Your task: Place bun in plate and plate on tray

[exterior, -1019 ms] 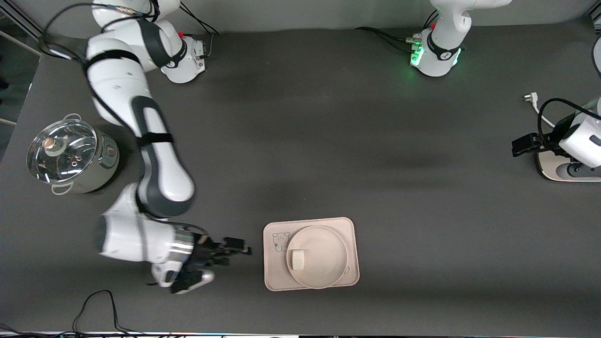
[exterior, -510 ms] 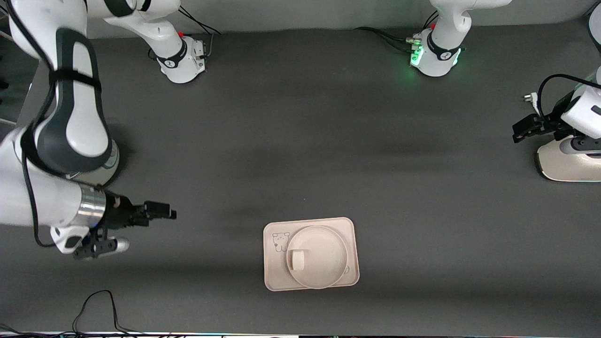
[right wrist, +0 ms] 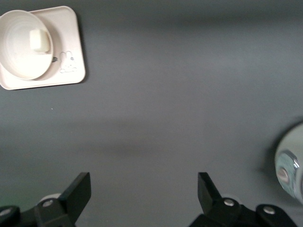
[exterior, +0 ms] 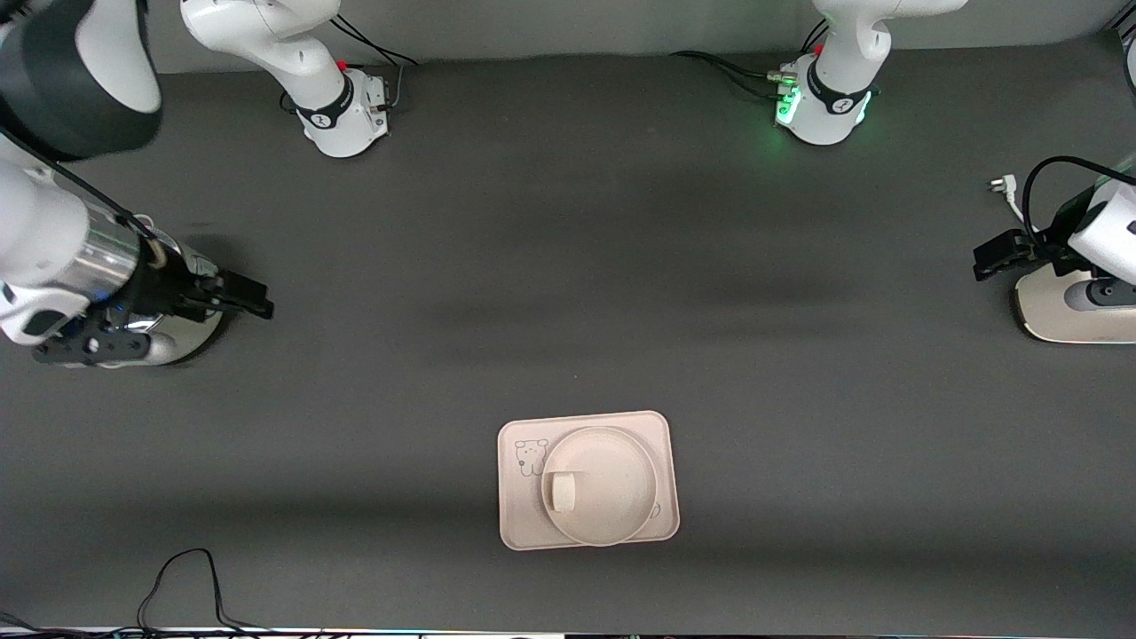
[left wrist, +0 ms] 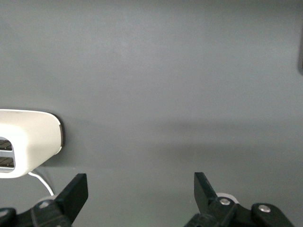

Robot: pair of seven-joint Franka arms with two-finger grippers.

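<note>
The off-white bun point(exterior: 561, 491) lies in the round cream plate point(exterior: 612, 497), and the plate sits on the rectangular tray point(exterior: 519, 524) with the animal drawing, near the front camera. The right wrist view shows the bun point(right wrist: 39, 39), the plate point(right wrist: 16, 52) and the tray point(right wrist: 71, 47) far from its fingers. My right gripper point(exterior: 253, 300) is open and empty, up over the pot at the right arm's end of the table. My left gripper point(exterior: 983, 257) is open and empty at the left arm's end, over the table beside a white appliance.
A cream electric pot point(exterior: 191, 335) with a glass lid point(right wrist: 289, 170) sits under my right hand. A white appliance point(exterior: 1061, 315) stands at the left arm's end, also in the left wrist view point(left wrist: 28, 142). A black cable point(exterior: 177, 577) loops at the table's near edge.
My right arm has swung away from the tray, rising toward the right arm's end until it is over the pot. The left gripper shifted slightly. The bun, plate and tray have not moved.
</note>
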